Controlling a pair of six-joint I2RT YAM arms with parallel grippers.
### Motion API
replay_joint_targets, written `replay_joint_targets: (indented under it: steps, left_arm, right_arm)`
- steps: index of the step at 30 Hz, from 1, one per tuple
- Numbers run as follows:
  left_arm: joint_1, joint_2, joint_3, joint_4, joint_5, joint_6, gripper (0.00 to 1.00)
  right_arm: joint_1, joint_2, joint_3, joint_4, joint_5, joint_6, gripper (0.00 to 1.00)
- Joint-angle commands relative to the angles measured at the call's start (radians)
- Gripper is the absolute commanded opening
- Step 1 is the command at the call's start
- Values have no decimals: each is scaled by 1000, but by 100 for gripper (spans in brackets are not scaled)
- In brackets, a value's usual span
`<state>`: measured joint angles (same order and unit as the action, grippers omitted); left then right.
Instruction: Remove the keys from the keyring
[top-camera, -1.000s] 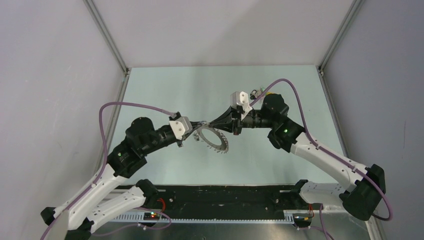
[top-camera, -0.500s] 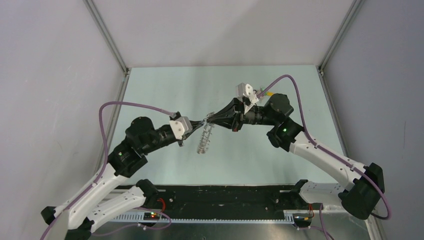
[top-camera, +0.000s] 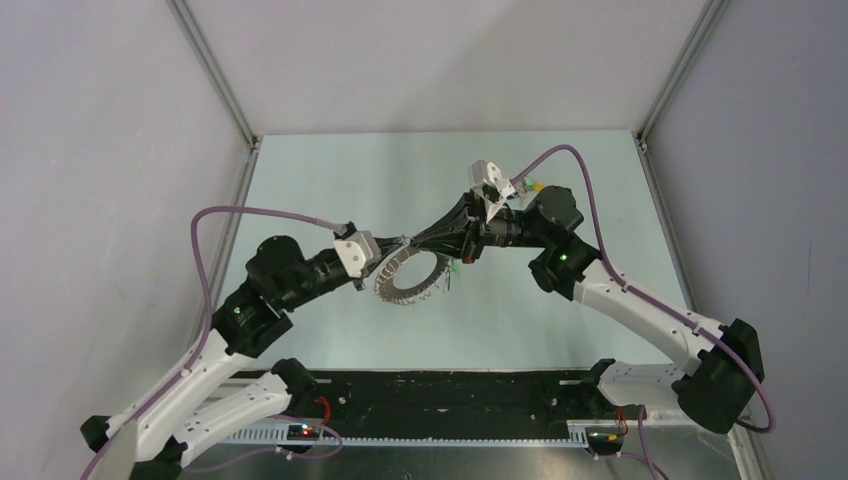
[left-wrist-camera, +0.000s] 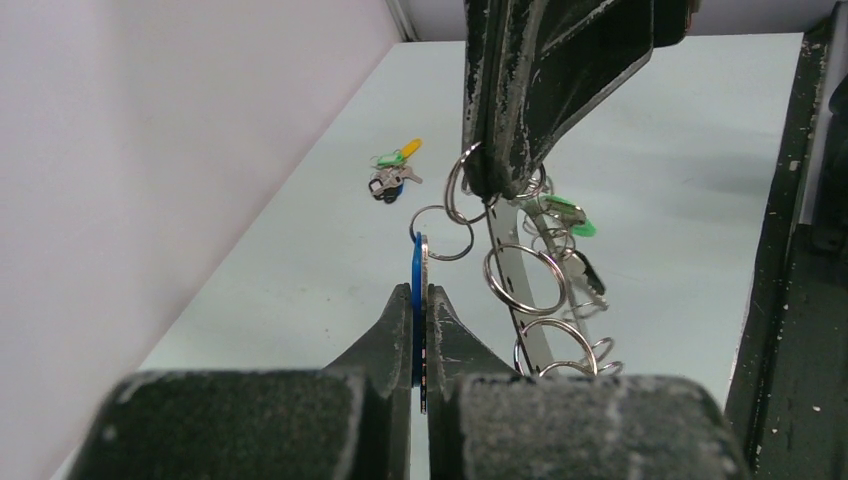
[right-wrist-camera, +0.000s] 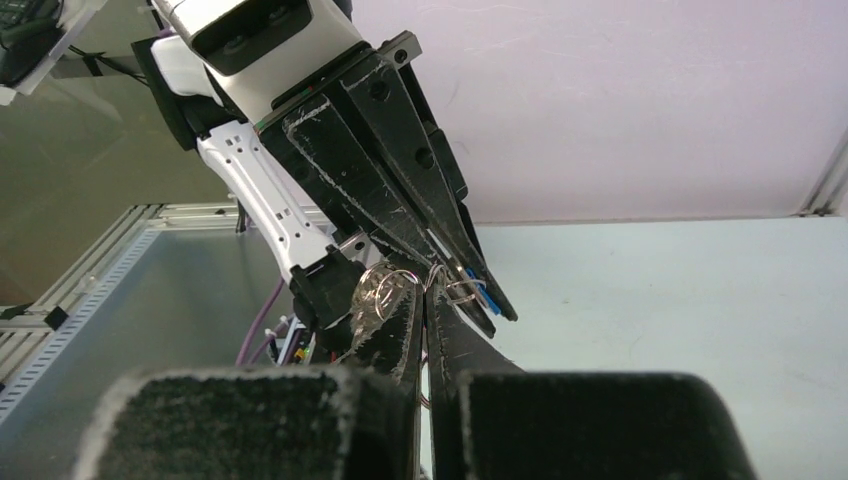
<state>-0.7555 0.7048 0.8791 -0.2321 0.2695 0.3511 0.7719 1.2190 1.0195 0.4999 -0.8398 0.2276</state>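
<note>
keyring (top-camera: 397, 291) hanging from right fingers (left-wrist-camera: 530, 100), blue key (left-wrist-camera: 418, 275) between left fingers (left-wrist-camera: 393, 325)

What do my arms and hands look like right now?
Both arms match: white lower links, black upper joints, each with a small green light. The left arm and right arm each carry a purple cable running to a white camera block at the wrist. The left hand and right hand have black, tapered fingers with scuffed, scratched paint.
</note>
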Motion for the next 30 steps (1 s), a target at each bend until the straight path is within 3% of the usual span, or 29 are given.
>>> replay_joint_targets:
  steps: [1, 19, 30]
  left_arm:
    - [8, -8, 13, 5, -120, 19, 0]
    - [10, -48, -4, 32, -192, 28, 0]
    - [10, -46, -9, 38, -119, 24, 0]
  right_arm:
    - [6, -22, 35, 87, -94, 87, 0]
    - [33, 14, 60, -127, -142, 140, 0]
    - [32, 131, 145, -270, -91, 148, 0]
